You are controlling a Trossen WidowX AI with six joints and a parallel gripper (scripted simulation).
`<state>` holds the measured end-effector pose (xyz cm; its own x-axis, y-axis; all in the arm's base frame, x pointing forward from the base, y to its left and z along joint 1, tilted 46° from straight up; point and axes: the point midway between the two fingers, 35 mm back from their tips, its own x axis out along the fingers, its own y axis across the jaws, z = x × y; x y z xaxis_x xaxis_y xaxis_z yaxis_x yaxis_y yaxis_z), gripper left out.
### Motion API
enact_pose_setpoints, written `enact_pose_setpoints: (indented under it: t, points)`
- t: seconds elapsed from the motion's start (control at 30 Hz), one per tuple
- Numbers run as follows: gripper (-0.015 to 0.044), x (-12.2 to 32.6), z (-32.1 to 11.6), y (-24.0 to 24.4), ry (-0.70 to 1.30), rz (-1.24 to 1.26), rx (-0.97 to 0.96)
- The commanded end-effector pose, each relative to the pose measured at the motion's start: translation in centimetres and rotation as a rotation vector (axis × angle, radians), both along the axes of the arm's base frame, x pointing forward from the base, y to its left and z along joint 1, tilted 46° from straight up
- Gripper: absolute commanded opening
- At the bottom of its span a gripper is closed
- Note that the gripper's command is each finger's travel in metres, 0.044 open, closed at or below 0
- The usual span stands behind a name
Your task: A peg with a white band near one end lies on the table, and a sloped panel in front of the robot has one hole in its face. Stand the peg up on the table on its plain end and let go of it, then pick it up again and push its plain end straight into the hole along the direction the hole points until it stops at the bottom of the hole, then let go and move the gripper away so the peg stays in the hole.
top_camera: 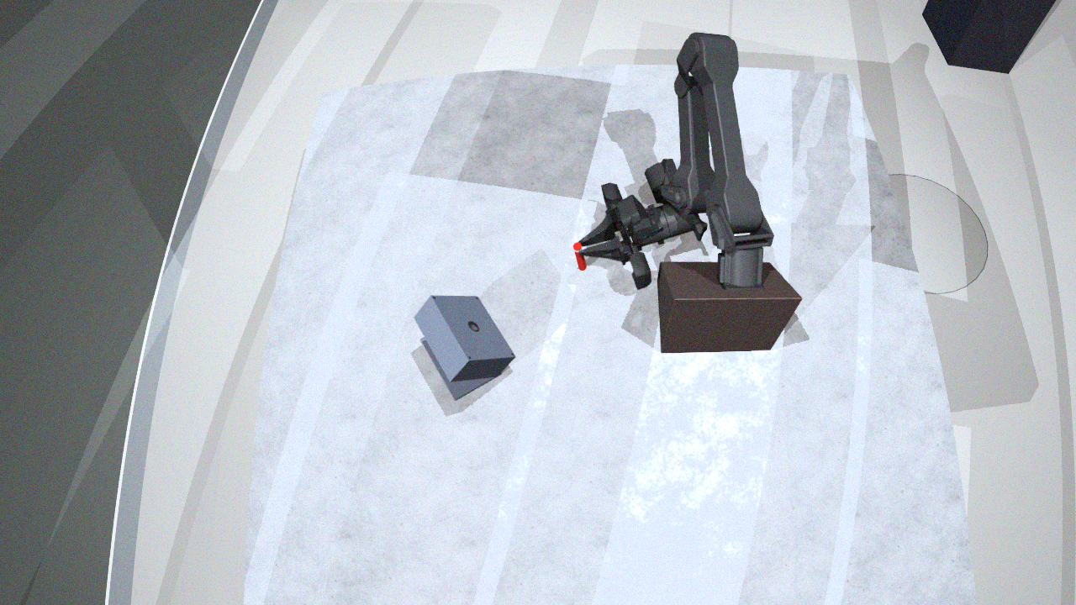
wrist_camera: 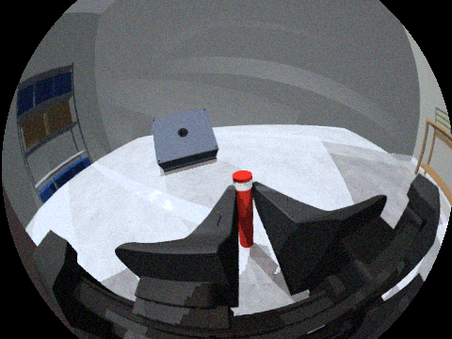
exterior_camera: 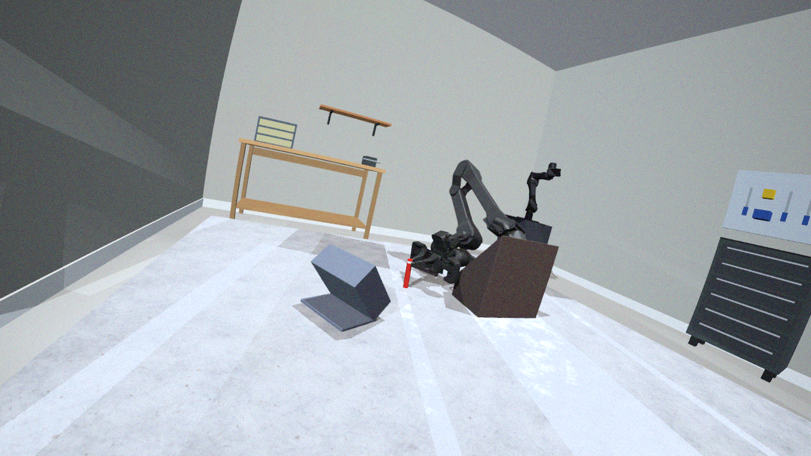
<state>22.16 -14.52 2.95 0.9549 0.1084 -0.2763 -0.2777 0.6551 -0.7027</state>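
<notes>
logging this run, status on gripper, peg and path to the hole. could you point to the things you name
Black gripper (top_camera: pixel 579 249) (exterior_camera: pixel 410 261) (wrist_camera: pixel 243 188) shut on red, white-banded peg (top_camera: pixel 581 260) (exterior_camera: pixel 407 276) (wrist_camera: pixel 245 212), banded end up; nothing visible between peg and blue-grey sloped panel (top_camera: pixel 455 319) (exterior_camera: pixel 343 265) (wrist_camera: pixel 184 146).

Red peg in the end effector's grip

The end effector (top_camera: pixel 580 249) pinches the red peg (top_camera: pixel 581 259) near its top, above the pale surface (top_camera: pixel 421 489); the blue-grey block (top_camera: pixel 451 316) with one round hole (top_camera: pixel 473 326) sits apart from both.
</notes>
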Motion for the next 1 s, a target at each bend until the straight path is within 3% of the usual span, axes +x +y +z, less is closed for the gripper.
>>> enact_pose_setpoints:
  t: [0.0, 0.57, 0.7, 0.97]
  points:
    - [0.005, -0.12, -0.12, -0.21, 0.001, -0.001, 0.0]
    - [0.005, -0.34, -0.22, -0.24, -0.01, 0.022, 0.001]
    - [0.013, -0.26, -0.11, -0.02, -0.012, 0.025, 0.001]
    - [0.013, -0.26, -0.11, -0.02, -0.012, 0.025, 0.001]
